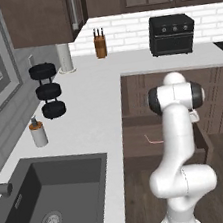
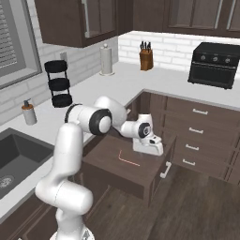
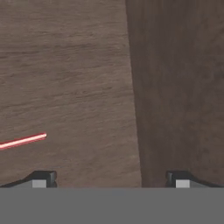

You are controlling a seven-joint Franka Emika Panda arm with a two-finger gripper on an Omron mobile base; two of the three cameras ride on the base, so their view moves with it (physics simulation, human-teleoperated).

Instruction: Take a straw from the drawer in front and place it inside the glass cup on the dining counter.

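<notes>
The dark brown drawer (image 2: 104,151) stands pulled out below the white worktop, its silver handle (image 2: 165,170) on the front. The thin pinkish-red straw (image 2: 127,159) lies flat on the drawer floor, bent near one end; it also shows in the left base view as the straw (image 1: 153,139). My gripper (image 2: 151,149) hangs low over the right part of the drawer, to the right of the straw and apart from it. In the hand view my gripper (image 3: 111,179) is open with nothing between its fingers, and the straw (image 3: 22,141) tip lies at the left. The glass cup and dining counter are out of view.
A dark sink (image 1: 21,170) is set in the worktop at the left, with a soap dispenser (image 1: 38,133) and a black tiered rack (image 1: 48,90) behind it. A knife block (image 1: 100,44) and a black toaster oven (image 1: 172,34) stand at the back. Closed drawers (image 2: 199,133) lie right of the open one.
</notes>
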